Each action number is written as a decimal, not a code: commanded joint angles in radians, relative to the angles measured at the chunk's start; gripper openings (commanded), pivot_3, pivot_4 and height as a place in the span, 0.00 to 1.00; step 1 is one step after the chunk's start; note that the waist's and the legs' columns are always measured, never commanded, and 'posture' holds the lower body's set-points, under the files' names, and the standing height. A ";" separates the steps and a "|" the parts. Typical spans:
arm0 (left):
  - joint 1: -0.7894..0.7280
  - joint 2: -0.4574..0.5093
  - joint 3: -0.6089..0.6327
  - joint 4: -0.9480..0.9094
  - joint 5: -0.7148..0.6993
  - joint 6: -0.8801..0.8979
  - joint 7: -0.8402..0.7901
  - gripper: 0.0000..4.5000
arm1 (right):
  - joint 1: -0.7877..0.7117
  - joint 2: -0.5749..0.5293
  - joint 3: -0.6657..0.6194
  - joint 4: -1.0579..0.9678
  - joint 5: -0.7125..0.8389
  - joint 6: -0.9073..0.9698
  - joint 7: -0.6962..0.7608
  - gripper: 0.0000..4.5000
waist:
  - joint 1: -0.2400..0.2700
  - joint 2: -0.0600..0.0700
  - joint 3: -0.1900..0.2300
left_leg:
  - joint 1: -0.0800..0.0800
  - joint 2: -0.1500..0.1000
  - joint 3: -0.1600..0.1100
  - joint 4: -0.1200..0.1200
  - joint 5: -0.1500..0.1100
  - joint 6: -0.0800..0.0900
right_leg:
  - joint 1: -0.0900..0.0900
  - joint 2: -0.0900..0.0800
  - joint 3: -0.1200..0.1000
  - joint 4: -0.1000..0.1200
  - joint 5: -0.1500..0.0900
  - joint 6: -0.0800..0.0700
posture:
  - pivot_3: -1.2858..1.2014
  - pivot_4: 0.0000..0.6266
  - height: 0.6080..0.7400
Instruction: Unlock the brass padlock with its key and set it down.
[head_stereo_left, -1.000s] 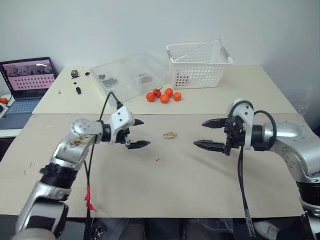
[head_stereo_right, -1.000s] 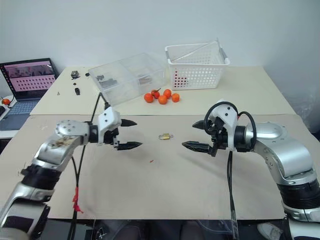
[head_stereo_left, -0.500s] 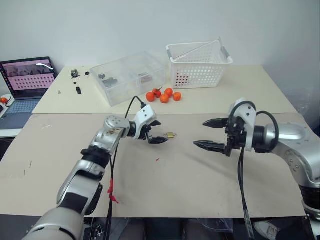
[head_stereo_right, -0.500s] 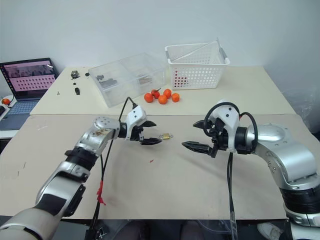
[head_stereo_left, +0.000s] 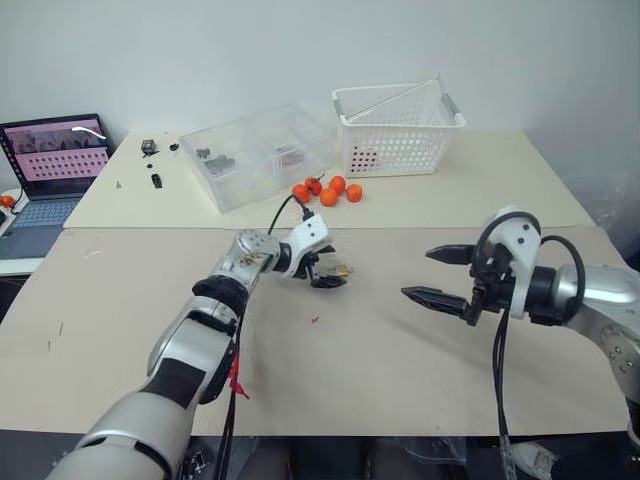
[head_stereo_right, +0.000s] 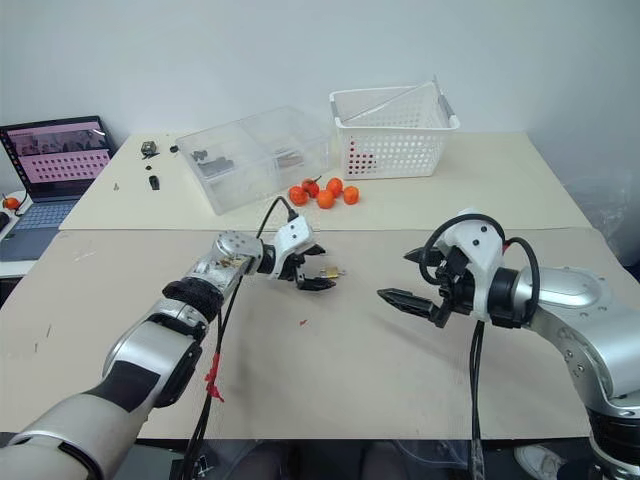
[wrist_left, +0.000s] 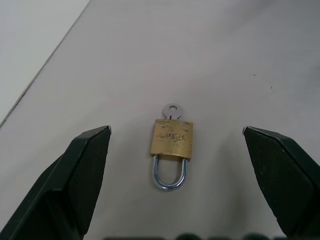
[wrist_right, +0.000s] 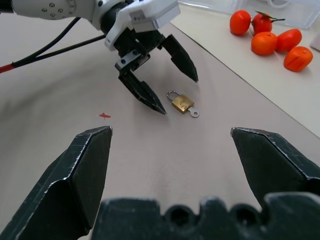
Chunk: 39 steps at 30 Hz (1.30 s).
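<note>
The brass padlock (wrist_left: 172, 139) lies flat on the table (head_stereo_left: 360, 360), key (wrist_left: 172, 110) at its twelve o'clock, between your wide-open, empty left gripper (head_stereo_left: 330, 268) fingers; closing off-centre could skid it away.

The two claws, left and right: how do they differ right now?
The left gripper hangs low over the table with the brass padlock lying between its fingers; the right gripper hovers off to the side with nothing between its fingers. The left gripper faces the padlock's shackle end; the right gripper sees the key end nearer. Both are open, with two black fingers each, and neither touches the padlock.
</note>
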 joint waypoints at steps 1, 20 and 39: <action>-0.050 -0.014 0.010 0.045 0.037 -0.055 0.033 1.00 | 0.005 -0.020 -0.058 -0.044 0.032 0.018 -0.021 1.00 | 0.000 0.000 0.000 | 0.000 0.000 0.000 0.000 0.000 0.000 | 0.000 0.000 0.000 0.000 0.000 0.000 | 0.52 0.24 1.00; -0.062 -0.055 0.025 0.160 0.125 -0.050 0.103 0.75 | 0.051 -0.034 -0.113 -0.103 0.097 0.060 -0.102 1.00 | 0.005 0.000 0.000 | 0.002 0.000 0.000 0.001 0.000 0.000 | 0.002 0.000 0.000 0.001 0.000 0.001 | 0.52 0.24 1.00; -0.041 0.013 0.030 0.088 0.122 -0.054 -0.069 0.18 | 0.013 -0.033 -0.045 -0.065 0.082 0.025 -0.095 1.00 | -0.014 0.000 0.000 | 0.003 0.000 0.000 0.000 0.000 0.001 | 0.003 0.000 0.000 0.002 -0.001 0.001 | 0.52 0.24 1.00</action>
